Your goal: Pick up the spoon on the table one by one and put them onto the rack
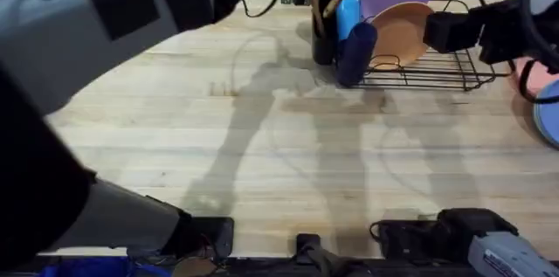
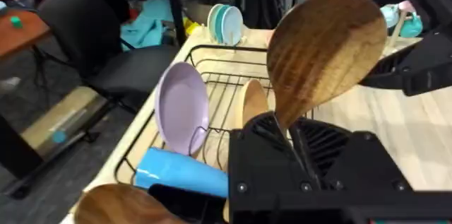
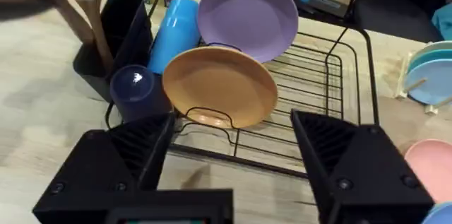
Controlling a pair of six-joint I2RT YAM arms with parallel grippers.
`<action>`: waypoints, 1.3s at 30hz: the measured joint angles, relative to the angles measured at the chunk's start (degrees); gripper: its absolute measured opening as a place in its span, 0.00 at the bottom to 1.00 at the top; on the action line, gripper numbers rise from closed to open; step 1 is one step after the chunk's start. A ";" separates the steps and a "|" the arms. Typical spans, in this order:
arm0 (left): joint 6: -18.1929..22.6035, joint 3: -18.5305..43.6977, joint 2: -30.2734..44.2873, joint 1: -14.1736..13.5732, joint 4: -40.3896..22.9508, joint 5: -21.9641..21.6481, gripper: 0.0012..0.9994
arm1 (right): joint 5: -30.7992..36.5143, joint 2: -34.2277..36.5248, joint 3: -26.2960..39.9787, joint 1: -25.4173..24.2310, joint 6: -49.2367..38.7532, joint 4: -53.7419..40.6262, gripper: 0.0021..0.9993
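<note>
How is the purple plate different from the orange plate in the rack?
The purple plate is lilac and stands at the back; the orange plate is tan-orange and stands in front, partly covering it. In the right wrist view the purple plate sits higher. Both are round and stand on edge in the black rack.

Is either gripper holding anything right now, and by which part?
The left gripper holds a brown wooden spoon by its neck just below the bowl; the right gripper is empty.

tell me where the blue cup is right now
The blue cup lies tilted in the rack, between the black utensil cup and the purple plate, just behind the orange plate.
</note>
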 joint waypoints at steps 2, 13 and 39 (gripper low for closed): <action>-2.31 0.00 2.20 -0.43 0.74 0.33 0.04 | 0.00 0.00 0.00 0.00 0.00 -0.02 1.00; -1.32 0.00 2.93 -0.43 -12.71 -6.30 0.04 | 0.00 0.00 0.00 0.00 0.00 0.00 1.00; -0.72 0.00 2.93 -0.54 -20.51 -21.23 0.99 | 0.00 0.00 0.00 0.00 0.00 0.00 1.00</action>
